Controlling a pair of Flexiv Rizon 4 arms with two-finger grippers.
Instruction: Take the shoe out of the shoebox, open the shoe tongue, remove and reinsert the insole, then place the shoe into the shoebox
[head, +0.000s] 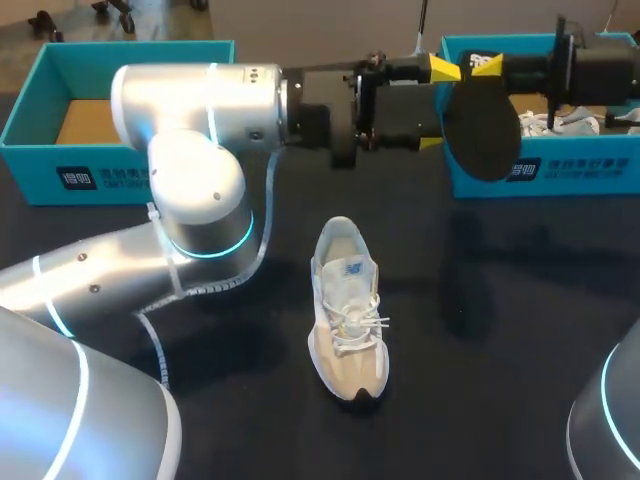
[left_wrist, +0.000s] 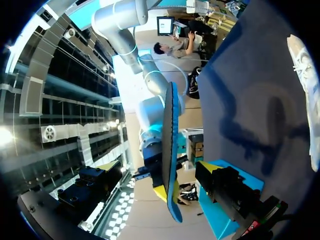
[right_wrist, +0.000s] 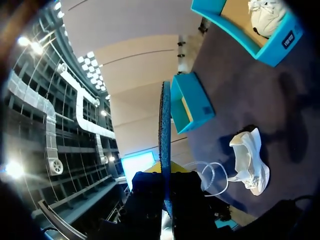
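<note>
A white and beige shoe (head: 348, 310) lies on the black table near its middle, toe toward me, tongue up. Above the table, in front of the right shoebox (head: 545, 170), my right gripper (head: 487, 65) is shut on the top of a black insole (head: 485, 125) that hangs flat-faced. My left gripper (head: 437, 105) reaches across from the left and stands open, level with the insole. In the left wrist view the insole (left_wrist: 170, 145) shows edge-on between my left gripper's (left_wrist: 158, 166) spread fingers, not clamped. From the right wrist, the insole (right_wrist: 164, 135) rises out of my right gripper (right_wrist: 165, 182).
An empty teal shoebox (head: 40, 140) stands at the back left. The right teal box holds another white shoe (head: 572, 122). A white cable runs along my left arm (head: 190, 110). The shoe (right_wrist: 250, 160) lies on bare tabletop.
</note>
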